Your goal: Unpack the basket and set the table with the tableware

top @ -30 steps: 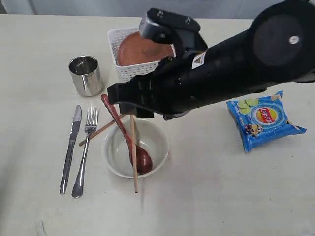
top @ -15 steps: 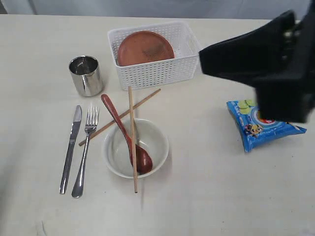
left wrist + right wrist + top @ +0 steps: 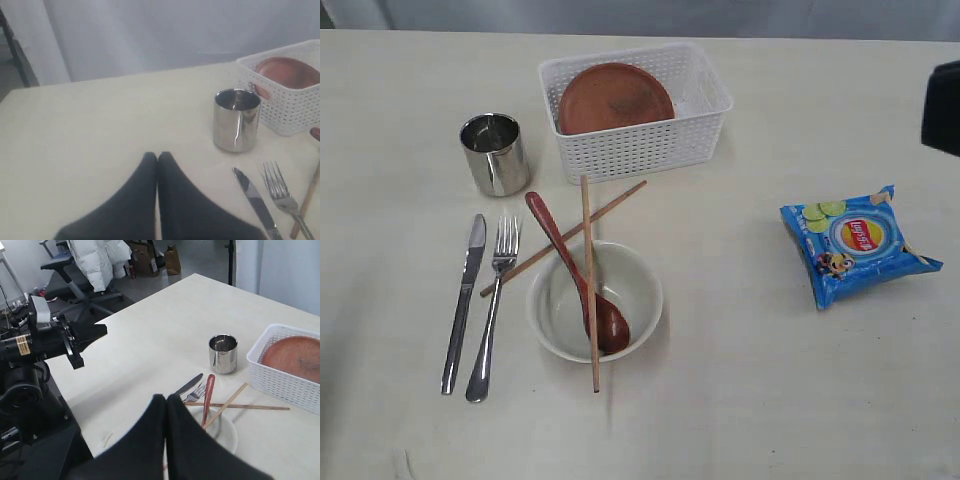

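The white basket (image 3: 705, 110) stands at the back of the table (image 3: 740, 380) with the brown plate (image 3: 616, 97) inside it. A steel cup (image 3: 494, 152) stands left of the basket. A knife (image 3: 464, 300) and a fork (image 3: 494, 303) lie side by side at the left. The cream bowl (image 3: 560, 310) holds the wooden spoon (image 3: 580, 278), and one chopstick lies over its rim, the other on the table behind it. My left gripper (image 3: 157, 156) is shut and empty, hovering by the table's left edge. My right gripper (image 3: 166, 398) is shut and empty, raised well to the right of the bowl (image 3: 227, 432).
A blue chip packet (image 3: 856, 243) lies on the table at the right. A dark part of the right arm (image 3: 942, 107) shows at the right edge. Beyond the table's end stand the other arm's base (image 3: 30, 365) and an office chair (image 3: 75, 270).
The right arm has swung away from over the bowl and basket to the right edge of the exterior view, and its jaws have shut. The tableware has not moved.
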{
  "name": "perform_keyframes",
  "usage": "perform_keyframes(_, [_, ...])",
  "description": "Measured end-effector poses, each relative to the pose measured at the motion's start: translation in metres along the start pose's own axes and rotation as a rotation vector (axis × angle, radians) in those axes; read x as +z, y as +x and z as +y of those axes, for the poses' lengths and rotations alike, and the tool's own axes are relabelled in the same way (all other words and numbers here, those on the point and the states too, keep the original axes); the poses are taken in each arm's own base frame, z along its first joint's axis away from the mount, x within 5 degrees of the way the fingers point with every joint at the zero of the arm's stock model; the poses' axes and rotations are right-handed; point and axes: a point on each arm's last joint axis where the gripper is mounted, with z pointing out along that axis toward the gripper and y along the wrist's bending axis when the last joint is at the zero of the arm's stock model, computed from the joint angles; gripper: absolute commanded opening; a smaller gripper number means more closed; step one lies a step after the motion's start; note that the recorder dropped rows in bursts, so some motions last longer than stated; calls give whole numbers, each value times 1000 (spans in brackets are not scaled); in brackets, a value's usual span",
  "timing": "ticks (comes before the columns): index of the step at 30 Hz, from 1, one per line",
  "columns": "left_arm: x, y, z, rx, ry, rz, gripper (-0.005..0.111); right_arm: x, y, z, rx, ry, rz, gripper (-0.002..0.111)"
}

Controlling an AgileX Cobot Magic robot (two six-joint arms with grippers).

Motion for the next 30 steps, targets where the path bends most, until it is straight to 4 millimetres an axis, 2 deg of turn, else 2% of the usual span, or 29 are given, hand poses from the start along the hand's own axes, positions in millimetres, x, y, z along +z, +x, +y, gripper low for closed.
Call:
perform_keyframes(2, [0, -8, -1, -106, 16, -90, 0, 1, 2, -1, -5, 6, 9, 0])
perform_keyframes(5, [-3, -25, -1, -448, 70, -270, 0, 4, 6, -2, -2, 9, 28, 0])
perform_keyframes(8, [-10, -40, 4, -705, 118, -458, 0, 8, 12, -4, 2, 12, 51, 0])
perform_keyframes(12, [-14, -49, 7, -885, 168, -523, 0, 12, 17, -5, 6, 14, 67, 0])
perform_keyframes(15, [-17, -64, 5, -853, 169, -445, 0, 12, 17, -5, 6, 16, 58, 0])
perform_keyframes(19, [-9, -93, 3, -671, 105, -213, 0, 13, 15, -6, 5, 18, 35, 0])
perform_keyframes(23, [18, -117, -1, -432, 95, 116, 0, 13, 15, -6, 5, 18, 32, 0])
perform_keyframes(26, [46, -119, -14, -306, 213, 375, 0, 13, 14, -6, 5, 18, 30, 0])
perform_keyframes(30, [78, -106, -35, -215, 474, 629, 1, 13, 14, -6, 9, 18, 28, 0])
